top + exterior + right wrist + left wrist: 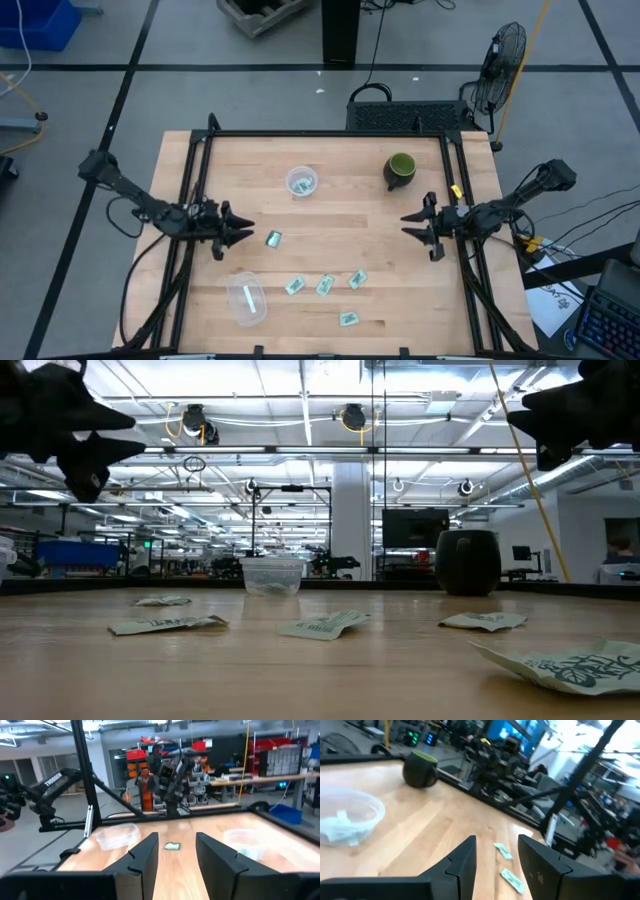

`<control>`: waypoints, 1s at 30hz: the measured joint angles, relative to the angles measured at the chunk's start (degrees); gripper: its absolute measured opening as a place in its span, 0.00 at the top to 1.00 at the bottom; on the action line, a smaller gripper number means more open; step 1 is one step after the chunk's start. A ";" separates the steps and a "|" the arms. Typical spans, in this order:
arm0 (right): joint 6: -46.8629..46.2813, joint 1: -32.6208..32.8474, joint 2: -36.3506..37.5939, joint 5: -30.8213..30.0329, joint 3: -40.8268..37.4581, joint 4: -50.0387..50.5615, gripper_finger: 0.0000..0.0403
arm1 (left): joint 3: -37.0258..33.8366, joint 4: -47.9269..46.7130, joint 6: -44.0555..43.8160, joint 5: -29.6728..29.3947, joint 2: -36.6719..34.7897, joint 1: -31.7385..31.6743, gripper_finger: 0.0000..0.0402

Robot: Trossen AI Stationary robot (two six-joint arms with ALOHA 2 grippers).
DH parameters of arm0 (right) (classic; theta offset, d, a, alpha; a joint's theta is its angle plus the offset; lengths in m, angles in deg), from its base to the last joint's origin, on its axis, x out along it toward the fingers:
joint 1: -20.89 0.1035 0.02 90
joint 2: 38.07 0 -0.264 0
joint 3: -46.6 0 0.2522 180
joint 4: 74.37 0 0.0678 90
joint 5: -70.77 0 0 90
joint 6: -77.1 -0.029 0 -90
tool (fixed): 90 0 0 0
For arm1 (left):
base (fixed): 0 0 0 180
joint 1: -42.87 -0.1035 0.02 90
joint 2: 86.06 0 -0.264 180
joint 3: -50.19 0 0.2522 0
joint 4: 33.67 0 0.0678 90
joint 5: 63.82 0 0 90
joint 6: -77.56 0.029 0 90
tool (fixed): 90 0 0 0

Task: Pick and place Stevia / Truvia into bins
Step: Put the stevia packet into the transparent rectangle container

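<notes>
Several green-and-white sachets lie flat on the wooden table point(330, 215): one point(273, 238) just ahead of my left gripper, the others in a loose group point(325, 285) toward the near edge. The round clear cup point(301, 182) stands toward the far side with sachets inside point(340, 827). The oval tub point(246, 297) sits near the near-left corner. My left gripper point(243, 232) hovers open at the table's left. My right gripper point(408, 225) hovers open at the right. Both are above the table and hold nothing.
A dark green mug point(400, 170) stands far right of centre, close to my right gripper. A black frame point(320, 134) edges the table. Bare wood lies between the two grippers. In the low view the sachets point(322, 625) lie in front of the cup point(272, 575) and mug point(467, 562).
</notes>
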 joint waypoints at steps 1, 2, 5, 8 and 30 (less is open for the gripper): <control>-0.84 0.00 -0.04 0.01 0.00 0.62 0.69 | 0.17 1.08 0.33 0.12 1.00 -0.99 0.63; -1.41 0.00 -0.07 0.01 0.00 1.26 0.69 | 0.79 1.02 0.58 0.88 2.13 -1.88 0.63; -1.58 0.00 -0.07 0.05 0.00 1.66 0.69 | 3.72 1.00 1.05 3.56 6.50 -4.00 0.63; -1.64 0.00 -0.07 0.05 -0.04 1.66 0.69 | 7.45 0.11 1.61 4.52 12.46 -5.67 0.63; -1.68 0.00 -0.07 0.10 -0.07 1.62 0.69 | 29.16 -28.87 9.81 12.37 48.91 -5.44 0.63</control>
